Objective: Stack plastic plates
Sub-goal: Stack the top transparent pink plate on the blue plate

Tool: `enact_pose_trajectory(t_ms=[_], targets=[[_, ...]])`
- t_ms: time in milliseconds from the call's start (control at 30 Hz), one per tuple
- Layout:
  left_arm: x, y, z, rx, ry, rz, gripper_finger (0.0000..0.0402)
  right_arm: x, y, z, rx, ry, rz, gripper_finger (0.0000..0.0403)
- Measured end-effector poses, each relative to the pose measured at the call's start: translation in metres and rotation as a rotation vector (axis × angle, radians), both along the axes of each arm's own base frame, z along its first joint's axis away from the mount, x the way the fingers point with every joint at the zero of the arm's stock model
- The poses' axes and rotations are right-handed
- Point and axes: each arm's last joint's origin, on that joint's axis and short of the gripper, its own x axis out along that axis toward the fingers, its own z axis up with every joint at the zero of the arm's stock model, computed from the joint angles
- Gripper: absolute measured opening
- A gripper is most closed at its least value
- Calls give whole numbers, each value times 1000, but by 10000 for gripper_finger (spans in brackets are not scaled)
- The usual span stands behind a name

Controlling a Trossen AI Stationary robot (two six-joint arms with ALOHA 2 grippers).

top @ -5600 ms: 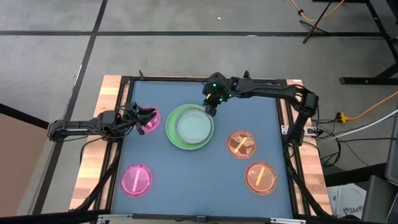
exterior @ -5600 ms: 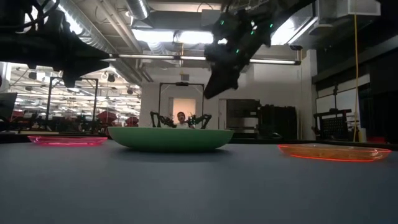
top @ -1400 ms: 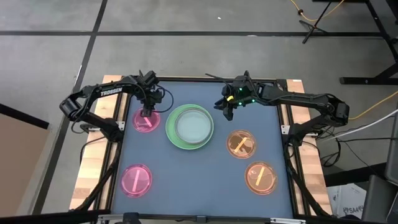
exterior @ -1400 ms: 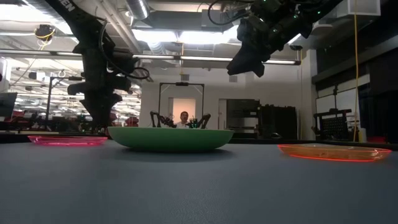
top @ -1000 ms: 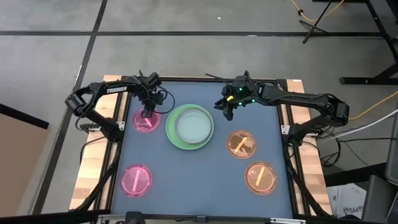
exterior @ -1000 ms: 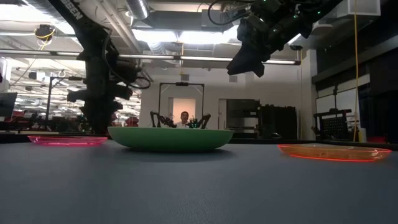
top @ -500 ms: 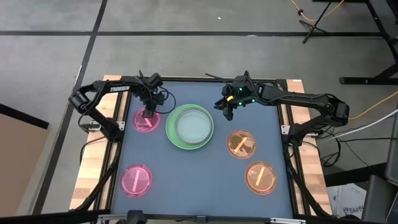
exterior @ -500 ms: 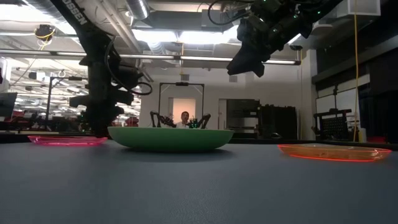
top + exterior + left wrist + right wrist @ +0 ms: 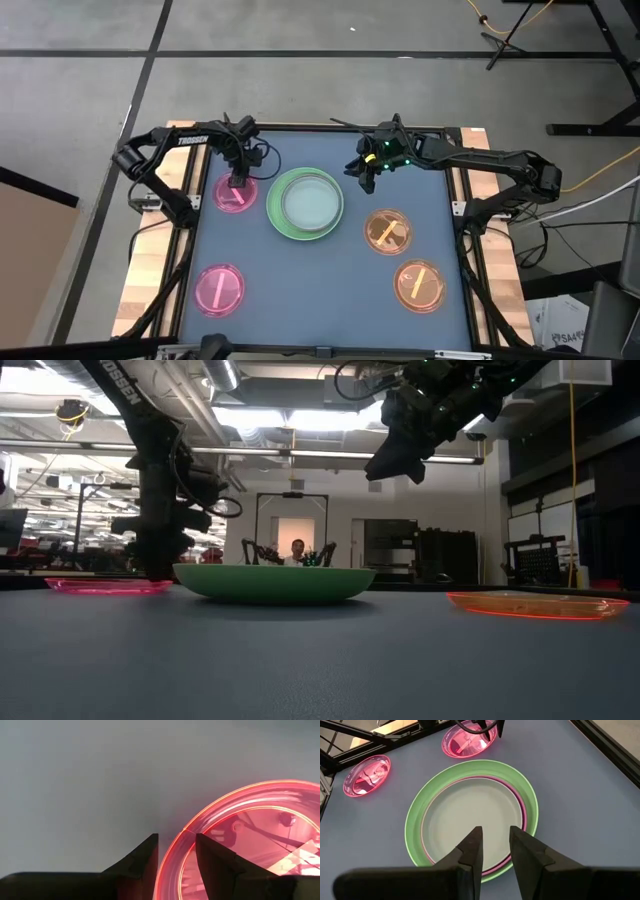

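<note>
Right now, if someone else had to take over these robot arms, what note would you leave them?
Left gripper: open, fingers straddling the rim of the far pink plate, not yet shut.
Right gripper: open, empty, hovering beyond the green plate.
Done: purple plate and pale blue-grey plate nested in the green one.
Left: far pink plate, near pink plate and both orange plates lie loose on the table; stack them onto the pile.

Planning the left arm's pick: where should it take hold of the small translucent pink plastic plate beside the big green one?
Grip the raised rim, coming straight down from above. The small translucent pink plate lies flat and shallow, so only its thin upturned edge offers purchase. The left gripper already straddles that edge, one finger inside and one outside, on the side far from the other pink plate.
</note>
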Motion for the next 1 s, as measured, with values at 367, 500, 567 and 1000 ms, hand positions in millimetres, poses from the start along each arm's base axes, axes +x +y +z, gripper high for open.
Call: enact_pose_trajectory(t_ms=[367,500,567,1000], targets=[[1,2,-8,-32,21,5,124,0,0,0,0,0,0,87],[0,2,-8,-30,23,-11,123,0,0,0,0,0,0,87],[0,2,-9,-29,24,-16,119,0,0,0,0,0,0,87],[0,2,-9,-25,29,-19,34,0,0,0,0,0,0,87]])
